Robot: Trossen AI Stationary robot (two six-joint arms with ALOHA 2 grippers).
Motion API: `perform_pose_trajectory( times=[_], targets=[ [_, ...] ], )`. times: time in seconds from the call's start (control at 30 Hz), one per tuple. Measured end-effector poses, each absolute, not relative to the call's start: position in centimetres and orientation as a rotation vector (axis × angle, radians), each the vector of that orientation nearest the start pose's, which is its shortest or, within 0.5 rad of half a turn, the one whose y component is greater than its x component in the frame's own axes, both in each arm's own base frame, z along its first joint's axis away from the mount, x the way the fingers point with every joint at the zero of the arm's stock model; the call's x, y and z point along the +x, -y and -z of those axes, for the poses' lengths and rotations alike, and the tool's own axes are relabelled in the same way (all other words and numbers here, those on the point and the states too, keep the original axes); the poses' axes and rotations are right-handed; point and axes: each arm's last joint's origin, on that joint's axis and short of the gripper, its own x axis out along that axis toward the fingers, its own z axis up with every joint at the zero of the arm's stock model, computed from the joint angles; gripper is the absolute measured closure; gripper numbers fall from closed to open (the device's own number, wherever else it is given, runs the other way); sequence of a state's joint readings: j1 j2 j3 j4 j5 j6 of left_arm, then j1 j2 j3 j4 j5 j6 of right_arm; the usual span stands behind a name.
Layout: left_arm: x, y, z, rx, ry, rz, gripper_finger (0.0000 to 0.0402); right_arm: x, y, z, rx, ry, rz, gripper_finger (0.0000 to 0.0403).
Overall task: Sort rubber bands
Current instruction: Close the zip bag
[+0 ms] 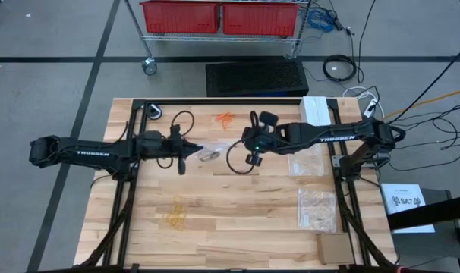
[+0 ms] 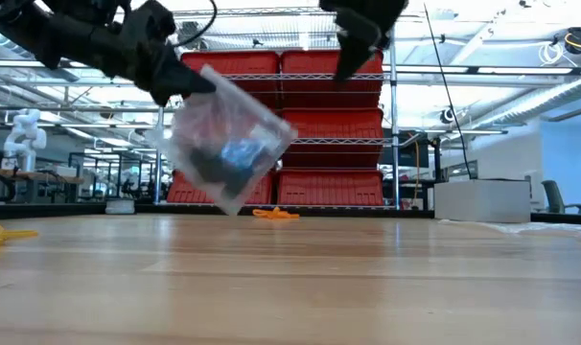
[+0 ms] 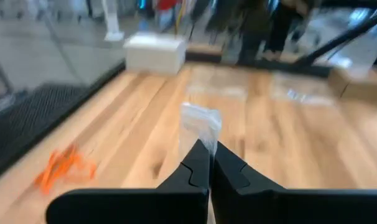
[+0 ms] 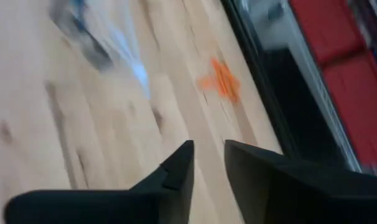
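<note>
Take the clear bag (image 1: 209, 155) as your landmark: it hangs in the air near the middle of the surface (image 1: 237, 220), tilted, with a dark clump of black rubber bands (image 2: 210, 169) and something blue inside it. Your left end effector (image 1: 196, 149) is clamped shut on one edge of that bag; in the left wrist view the two dark fingers (image 3: 198, 163) meet with the plastic pinched between them, and the bag (image 3: 200, 127) stands up just past their tips.

Your right end effector (image 1: 246, 142) sits beside the bag on the side opposite the left arm, raised off the surface and not touching the bag. Its fingers (image 4: 179, 165) stand slightly apart with nothing between them.

The orange rubber bands (image 1: 225, 119) lie on the wood beyond the bag, toward the red bins (image 1: 219, 17) at the far edge, well apart from both end effectors. The pale yellow rubber bands (image 1: 175, 216) lie on the near side of the bag, somewhat toward the left arm's side, also well apart from it.

Farther from the bag, past the right end effector, you have two more clear bags (image 1: 316, 208) lying flat on the surface, a white box (image 1: 316, 110) at the far corner and a brown cardboard piece (image 1: 336, 249) at the near corner.
</note>
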State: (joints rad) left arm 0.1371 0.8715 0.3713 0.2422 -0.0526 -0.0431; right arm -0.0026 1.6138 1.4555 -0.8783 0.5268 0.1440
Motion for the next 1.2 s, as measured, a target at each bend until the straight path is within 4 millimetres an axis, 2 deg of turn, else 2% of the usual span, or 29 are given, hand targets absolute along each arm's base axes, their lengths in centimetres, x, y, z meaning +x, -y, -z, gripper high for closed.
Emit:
perform_pose_trajectory(
  times=[0.1, 0.27, 0.4, 0.6, 0.77, 0.97, 1.1, 1.2],
  targets=[
    [18.5, -2.5, -21.1, -0.045, -0.305, -0.233, 0.0401, 32.0, 1.7, -29.7, -0.085, -1.056, 0.604, 0.0293],
    [18.6, -1.9, -20.7, -0.010, -0.350, -0.277, 0.0401, 30.2, 1.2, -26.2, -0.020, -1.119, 0.651, 0.0294],
    [18.6, -1.7, -21.3, 0.056, -0.437, -0.334, 0.0401, 29.2, 0.7, -23.7, 0.044, -1.058, 0.661, 0.0304],
    [18.8, -1.5, -22.7, 0.104, -0.538, -0.396, 0.0401, 28.8, 0.1, -21.5, 0.107, -0.968, 0.606, 0.0309],
    [20.1, -1.2, -21.0, 0.085, -0.632, -0.391, 0.0401, 28.2, -0.2, -19.7, 0.157, -0.965, 0.630, 0.0309],
    [22.8, -0.8, -18.6, 0.084, -0.733, -0.379, 0.0401, 27.7, -1.5, -18.8, 0.195, -0.960, 0.630, 0.0309],
    [25.2, -0.2, -19.6, 0.167, -0.790, -0.343, 0.0401, 27.9, -2.3, -19.0, 0.197, -0.924, 0.601, 0.0309],
    [26.2, -0.1, -21.6, 0.225, -0.844, -0.368, 0.0401, 28.1, -2.6, -19.1, 0.195, -0.908, 0.585, 0.0310]
  ],
)
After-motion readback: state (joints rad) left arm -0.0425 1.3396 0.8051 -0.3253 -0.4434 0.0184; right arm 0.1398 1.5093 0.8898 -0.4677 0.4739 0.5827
